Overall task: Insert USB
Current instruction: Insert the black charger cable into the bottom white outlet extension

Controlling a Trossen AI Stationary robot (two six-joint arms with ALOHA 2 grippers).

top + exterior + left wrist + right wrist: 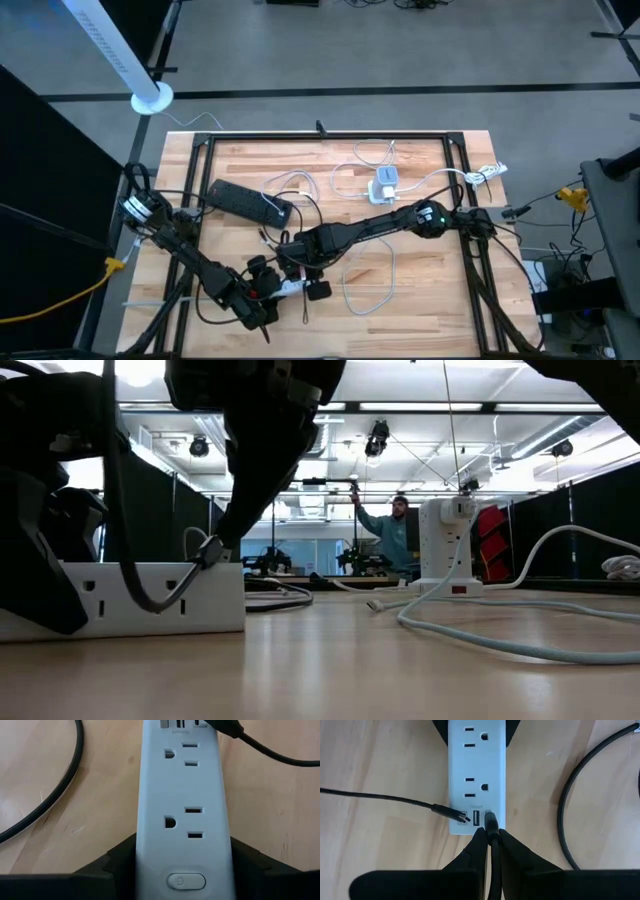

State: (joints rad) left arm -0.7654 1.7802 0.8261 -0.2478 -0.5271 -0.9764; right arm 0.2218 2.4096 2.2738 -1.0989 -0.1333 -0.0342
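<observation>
The left pincer grips the white power strip; the right pincer, closed on the USB plug, should push straight into the strip's port

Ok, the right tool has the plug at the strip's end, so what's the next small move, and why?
Probably ease the right tool straight forward, pushing the black USB plug home. The plug sits at a port on the end of the white plastic power strip, whether fully seated I cannot tell. The left tool clamps the strip's other end, bracing it. A second black plug lies loose over the strip's end, not plugged in.
</observation>
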